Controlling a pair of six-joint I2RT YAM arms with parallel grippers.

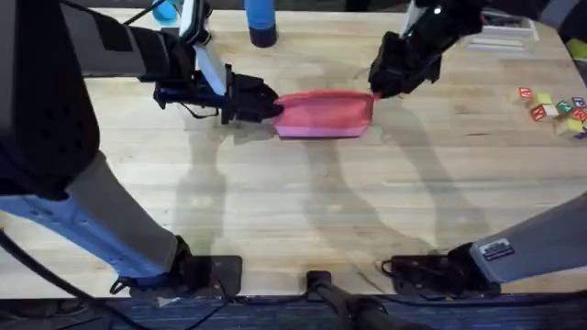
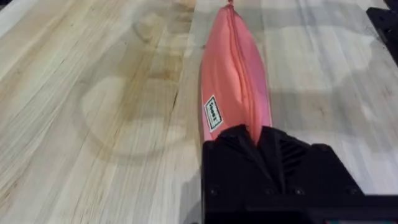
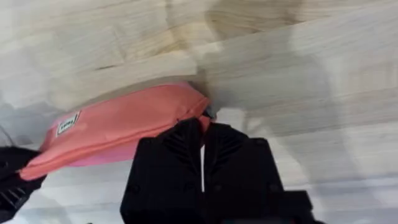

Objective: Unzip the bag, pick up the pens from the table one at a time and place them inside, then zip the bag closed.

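The bag (image 1: 323, 114) lies on the table (image 1: 303, 202), stretched between both arms. The left gripper (image 1: 271, 106) pinches its left end, and the right gripper (image 1: 376, 89) is closed on its right end by the zipper.

Coral-pink bag (image 3: 124, 127) lying on pale wooden table (image 3: 298, 81), white label (image 3: 67, 123) near one end. Right gripper (image 3: 202, 140) pinched together at bag's other end, fingers nearly touching. Left gripper (image 3: 13, 180) at 8 o'clock, touching bag's labelled end.
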